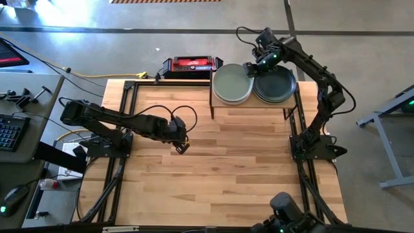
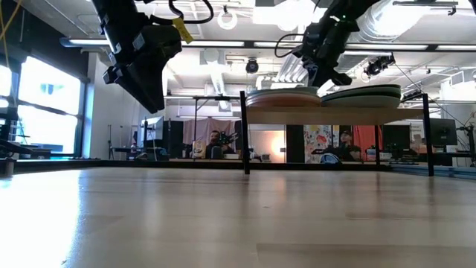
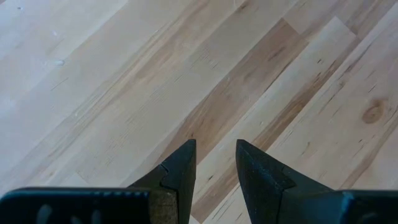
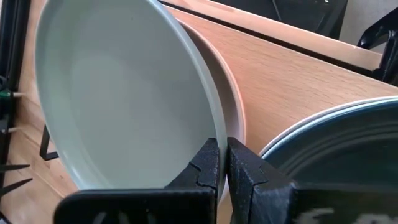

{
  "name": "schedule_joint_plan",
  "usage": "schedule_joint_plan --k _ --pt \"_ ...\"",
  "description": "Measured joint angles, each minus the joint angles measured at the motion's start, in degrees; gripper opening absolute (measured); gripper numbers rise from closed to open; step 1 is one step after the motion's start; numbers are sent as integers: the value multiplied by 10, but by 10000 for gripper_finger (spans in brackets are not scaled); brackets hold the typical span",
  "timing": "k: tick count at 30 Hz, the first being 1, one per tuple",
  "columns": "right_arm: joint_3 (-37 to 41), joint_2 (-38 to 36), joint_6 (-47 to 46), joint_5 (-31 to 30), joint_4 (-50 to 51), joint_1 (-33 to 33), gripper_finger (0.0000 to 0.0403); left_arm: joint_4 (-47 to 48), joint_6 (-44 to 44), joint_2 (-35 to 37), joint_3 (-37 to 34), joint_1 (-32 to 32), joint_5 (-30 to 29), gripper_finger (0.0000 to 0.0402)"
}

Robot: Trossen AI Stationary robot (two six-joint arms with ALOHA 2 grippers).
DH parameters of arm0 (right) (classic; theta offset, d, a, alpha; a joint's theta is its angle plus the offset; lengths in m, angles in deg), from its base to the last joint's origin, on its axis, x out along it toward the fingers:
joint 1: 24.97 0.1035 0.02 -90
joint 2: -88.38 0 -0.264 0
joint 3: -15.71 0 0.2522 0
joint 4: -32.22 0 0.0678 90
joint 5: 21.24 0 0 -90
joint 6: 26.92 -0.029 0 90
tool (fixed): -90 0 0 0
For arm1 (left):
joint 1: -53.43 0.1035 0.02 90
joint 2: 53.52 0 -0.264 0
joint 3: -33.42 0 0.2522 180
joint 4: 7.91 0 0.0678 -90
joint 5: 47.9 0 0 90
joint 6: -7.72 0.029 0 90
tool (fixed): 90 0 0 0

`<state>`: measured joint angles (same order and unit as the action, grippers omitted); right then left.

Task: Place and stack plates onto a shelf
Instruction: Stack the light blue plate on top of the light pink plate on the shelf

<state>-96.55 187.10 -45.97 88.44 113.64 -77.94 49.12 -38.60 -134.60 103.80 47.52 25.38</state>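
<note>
High view: two plate stacks side by side on the shelf (image 1: 253,103) at the table's far edge. Left stack topped by a sage plate (image 1: 231,84), right stack topped by a dark green plate (image 1: 274,84). Right gripper (image 1: 251,67) over the gap between the stacks at their far side, jaws pinched shut, holding the sage plate by its rim. Left gripper (image 1: 181,146) above bare tabletop (image 1: 220,175) mid-left, well apart from the shelf, jaws narrowly apart, empty. Red-and-black case (image 1: 189,66) just behind the table.

Low view: both stacks resting on the shelf board (image 2: 335,109), right gripper (image 2: 327,74) just above them. Left gripper (image 2: 149,82) hanging clear of the table.

Left wrist view: fingertips (image 3: 183,163) slightly parted over wood planks, nothing between.

Right wrist view: closed fingertips (image 4: 208,163) at the sage plate's (image 4: 118,93) rim; pink-edged plate beneath it; dark green plate (image 4: 348,162) beside.
</note>
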Motion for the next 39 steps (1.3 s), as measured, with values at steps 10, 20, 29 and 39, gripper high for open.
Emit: schedule_joint_plan --k 10,20,29,39 --pt "0 0 -2 0 0 10 0 0 1 0 0 0 0 101" --pt "0 0 -4 -1 10 13 1 0 0 0 0 0 0 101" --pt "0 0 -4 -1 16 13 1 0 0 0 0 0 0 101" --pt "0 0 -4 -16 16 13 1 0 0 0 0 0 0 102"
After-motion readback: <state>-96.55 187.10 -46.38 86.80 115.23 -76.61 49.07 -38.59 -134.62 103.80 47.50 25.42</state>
